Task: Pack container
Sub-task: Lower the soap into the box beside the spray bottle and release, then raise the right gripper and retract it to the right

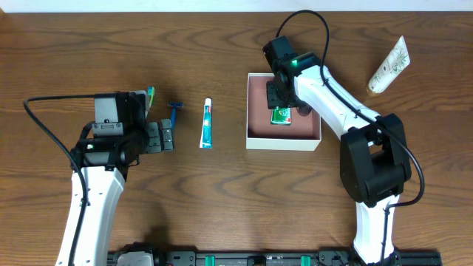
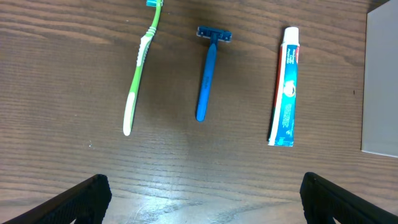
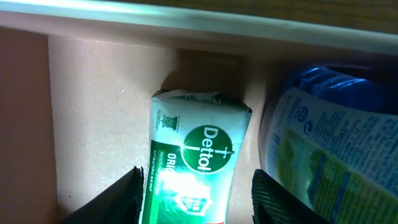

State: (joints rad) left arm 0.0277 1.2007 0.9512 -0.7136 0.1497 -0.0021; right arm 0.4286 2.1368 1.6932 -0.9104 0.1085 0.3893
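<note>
The container (image 1: 284, 142), a shallow white box with a pink inside, stands right of the table's middle. A green Dettol soap bar (image 1: 281, 115) lies in it. My right gripper (image 1: 278, 102) is down inside the box, open, its fingers either side of the soap (image 3: 196, 155); the right finger stands clear of it. A blue-and-white packet (image 3: 329, 149) lies beside the soap against the box wall (image 3: 186, 28). My left gripper (image 1: 164, 137) is open and empty above the table. Ahead of it lie a green toothbrush (image 2: 140, 68), a blue razor (image 2: 207, 74) and a toothpaste tube (image 2: 286, 87).
A cream tube (image 1: 388, 65) lies at the far right of the table. The toothpaste (image 1: 207, 124) and razor (image 1: 176, 111) lie between my left arm and the box. The box's side (image 2: 380, 81) shows at the right edge of the left wrist view.
</note>
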